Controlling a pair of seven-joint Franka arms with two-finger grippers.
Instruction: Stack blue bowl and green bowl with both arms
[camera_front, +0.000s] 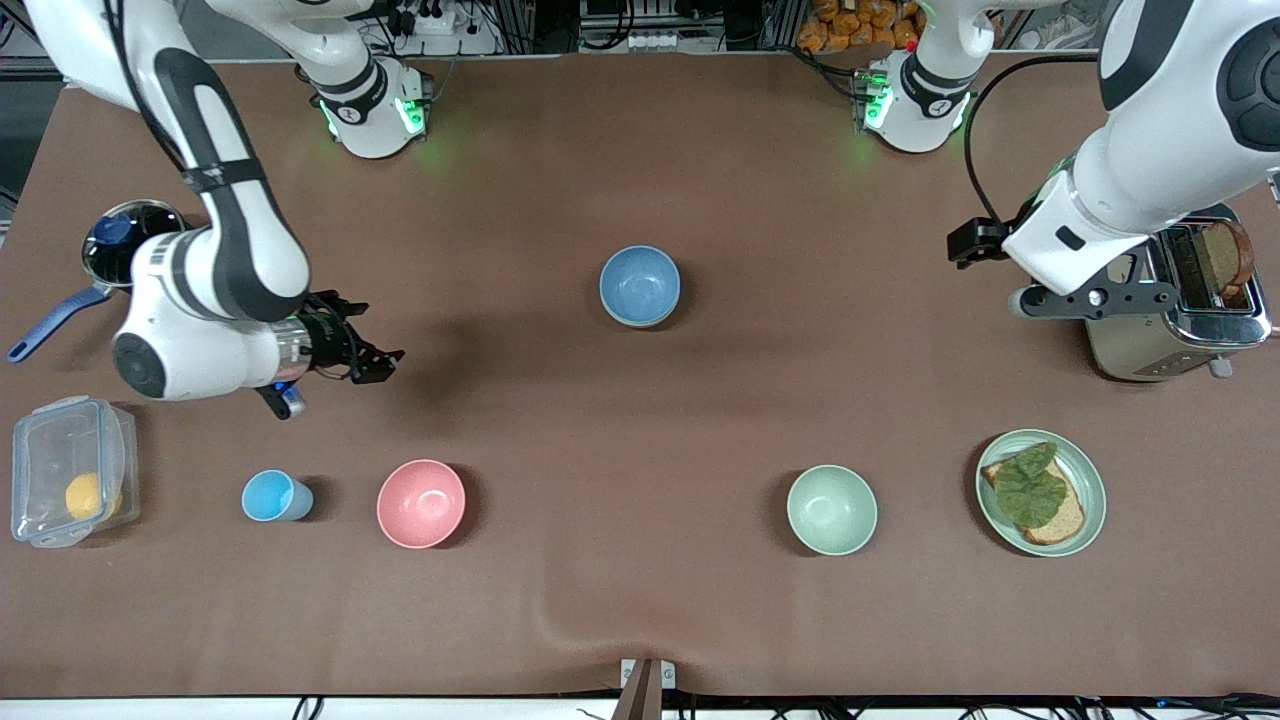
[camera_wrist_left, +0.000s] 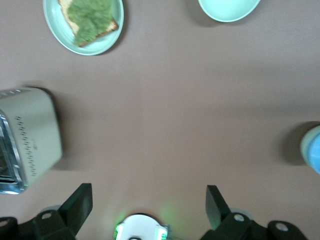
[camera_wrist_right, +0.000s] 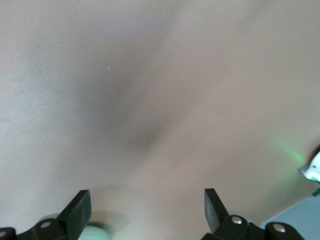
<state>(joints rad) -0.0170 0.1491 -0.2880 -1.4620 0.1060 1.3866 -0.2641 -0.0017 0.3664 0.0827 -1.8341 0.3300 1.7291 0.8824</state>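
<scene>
The blue bowl (camera_front: 640, 283) stands upright mid-table. A pale blue-grey wall (camera_front: 640, 323) shows under its rim, and it stands apart from the green bowl. The left wrist view shows the same bowl at its edge: blue inside (camera_wrist_left: 316, 156), paler wall (camera_wrist_left: 303, 149). My left gripper (camera_front: 970, 243) is open and empty above the table, beside the toaster at the left arm's end; it also shows in its wrist view (camera_wrist_left: 149, 200). My right gripper (camera_front: 382, 362) is open and empty above bare table at the right arm's end; it also shows in its wrist view (camera_wrist_right: 147, 202).
A mint-green bowl (camera_front: 831, 509) and a green plate (camera_front: 1092, 470) with toast stand nearer the camera. A pink bowl (camera_front: 420, 503), light-blue cup (camera_front: 275, 496) and plastic box (camera_front: 65, 470) lie toward the right arm's end. Toaster (camera_front: 1160, 335); pot (camera_front: 125, 235).
</scene>
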